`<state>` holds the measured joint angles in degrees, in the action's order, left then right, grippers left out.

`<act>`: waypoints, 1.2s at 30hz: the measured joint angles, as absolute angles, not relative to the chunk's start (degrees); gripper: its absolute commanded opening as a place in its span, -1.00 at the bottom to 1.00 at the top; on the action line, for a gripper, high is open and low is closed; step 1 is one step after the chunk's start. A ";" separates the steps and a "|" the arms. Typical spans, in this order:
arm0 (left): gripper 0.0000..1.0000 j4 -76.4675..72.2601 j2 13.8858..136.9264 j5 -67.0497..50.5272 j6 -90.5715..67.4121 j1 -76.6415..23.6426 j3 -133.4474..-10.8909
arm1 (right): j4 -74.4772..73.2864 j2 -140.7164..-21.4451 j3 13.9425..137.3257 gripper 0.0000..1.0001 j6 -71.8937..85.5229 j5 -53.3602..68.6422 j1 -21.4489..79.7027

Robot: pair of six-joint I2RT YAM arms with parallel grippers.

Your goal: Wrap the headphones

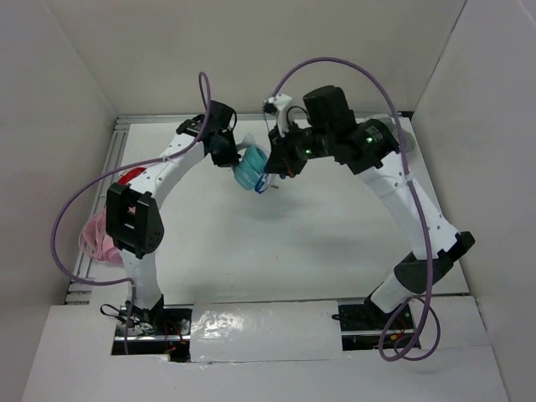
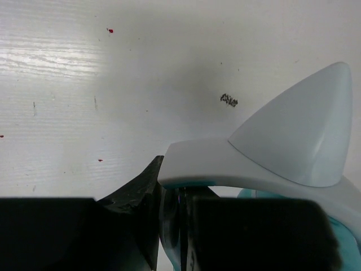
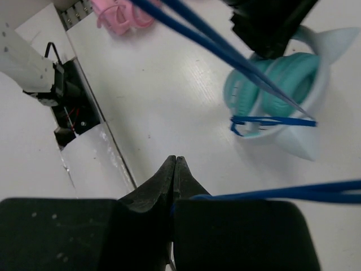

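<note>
The teal headphones with a white cat-ear headband hang above the table at the back centre. My left gripper is shut on the headband; one cat ear shows in the left wrist view. My right gripper is shut on the thin blue cable just right of the headphones. In the right wrist view the ear cups show with the cable wound across them and stretched taut toward the camera.
Pink headphones lie at the table's left edge, also in the right wrist view. A red item lies behind the left arm. White walls enclose the table on three sides.
</note>
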<state>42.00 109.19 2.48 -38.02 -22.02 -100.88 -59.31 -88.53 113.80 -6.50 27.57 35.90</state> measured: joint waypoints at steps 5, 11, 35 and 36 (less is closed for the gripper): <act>-1.00 48.36 113.51 5.45 -42.70 -21.76 -108.68 | -58.65 -93.32 114.52 -1.00 -4.14 24.88 42.17; -1.00 51.51 114.74 4.38 -47.31 -19.57 -111.15 | -54.87 -96.44 108.88 -1.00 -2.59 24.05 51.99; -1.00 30.65 93.97 -8.60 -62.96 -12.62 -95.88 | -14.90 -74.87 59.44 0.27 27.83 -2.57 62.28; -1.00 30.24 93.93 -8.71 -63.46 -12.75 -95.90 | -14.50 -74.59 59.35 0.28 29.32 -4.60 62.50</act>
<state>30.24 93.93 -8.71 -63.46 -12.75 -95.90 -14.50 -74.59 59.35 29.32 -4.60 62.50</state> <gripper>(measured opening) 0.249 0.617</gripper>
